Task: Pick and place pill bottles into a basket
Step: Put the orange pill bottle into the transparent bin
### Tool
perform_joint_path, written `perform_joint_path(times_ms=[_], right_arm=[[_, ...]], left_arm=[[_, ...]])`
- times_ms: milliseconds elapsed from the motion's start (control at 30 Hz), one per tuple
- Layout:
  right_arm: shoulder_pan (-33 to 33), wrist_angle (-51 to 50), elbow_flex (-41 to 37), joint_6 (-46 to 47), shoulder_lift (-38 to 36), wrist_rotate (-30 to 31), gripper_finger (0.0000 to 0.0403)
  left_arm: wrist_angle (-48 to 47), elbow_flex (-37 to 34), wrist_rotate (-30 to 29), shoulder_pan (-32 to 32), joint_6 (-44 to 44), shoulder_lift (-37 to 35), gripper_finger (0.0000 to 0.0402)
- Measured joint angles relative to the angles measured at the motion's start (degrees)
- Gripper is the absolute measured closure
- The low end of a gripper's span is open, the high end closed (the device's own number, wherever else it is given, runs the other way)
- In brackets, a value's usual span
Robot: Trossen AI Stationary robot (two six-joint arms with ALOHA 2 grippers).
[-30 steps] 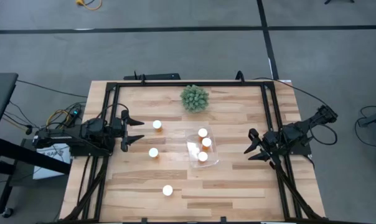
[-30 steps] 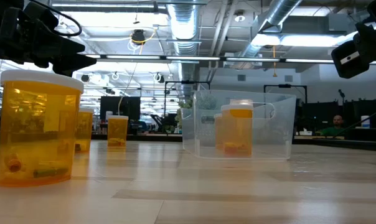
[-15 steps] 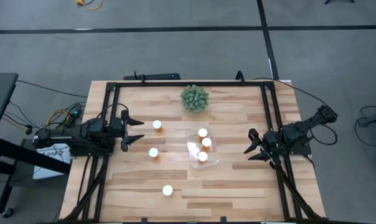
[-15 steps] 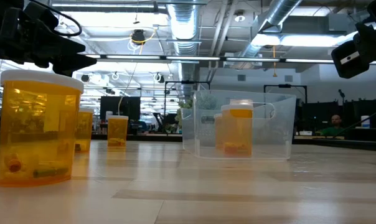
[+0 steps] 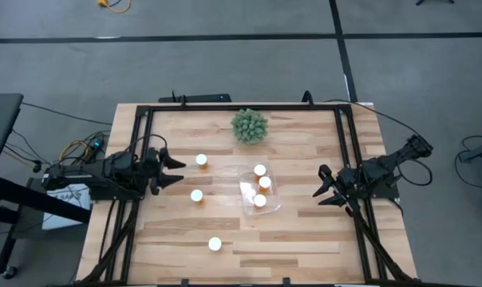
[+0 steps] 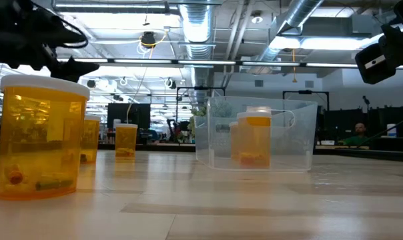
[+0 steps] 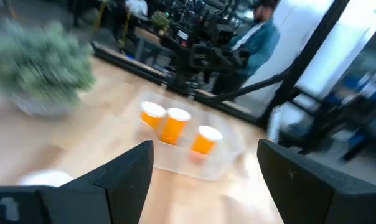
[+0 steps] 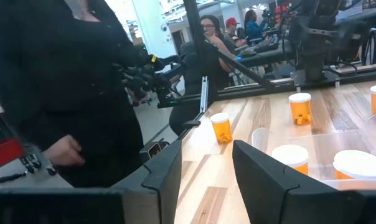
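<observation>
Three capped amber bottles [image 5: 260,186] stand upright inside the clear basket [image 5: 274,204]. Three more [image 5: 196,195] stand apart to its left.

Table [image 5: 305,239]: pale wood planks, visible grain, smooth satin finish with soft sheen in low view.
Table frame [image 5: 241,107]: black metal rails, matt.
Basket [image 6: 301,137]: clear plastic, glossy, bright reflections along edges.
Pill bottles [image 6: 38,143]: translucent amber plastic, glossy walls; caps white plastic, smooth, matt.
Plant ball [image 5: 249,126]: green, spiky, rough texture.
Left gripper [image 7: 203,171], right gripper [image 8: 206,177]: dark, matt, smooth plastic-looking fingers.
Floor [image 5: 225,72]: grey, matt, faintly mottled.
</observation>
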Motion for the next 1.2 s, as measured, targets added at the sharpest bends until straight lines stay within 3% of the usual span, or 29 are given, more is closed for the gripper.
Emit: perform_joint_path(times_ms=[100,300,533,733,1000,1200], right_arm=[[0.0,0.0,0.0,0.0,0.0,0.0,0.0267],[0.0,0.0,0.0,0.0,0.0,0.0,0.0267],[0.0,0.0,0.0,0.0,0.0,0.0,0.0267],[0.0,0.0,0.0,0.0,0.0,0.0,0.0267],[0.0,0.0,0.0,0.0,0.0,0.0,0.0267],[0.0,0.0,0.0,0.0,0.0,0.0,0.0267]], left_arm=[[0.0,0.0,1.7,0.0,-9.8,0.0,0.0125],[-0.3,0.1,-2.1,0.0,-15.7,0.1,0.0125],[-3.7,1.1,-3.9,0.0,3.6,1.1,0.0125],[-15.8,4.1,-20.8,0.1,10.9,6.3,0.0125],[-15.9,4.1,-25.4,0.0,5.6,18.6,0.0125],[-6.6,4.1,-25.4,0.1,6.0,30.9,0.0125]])
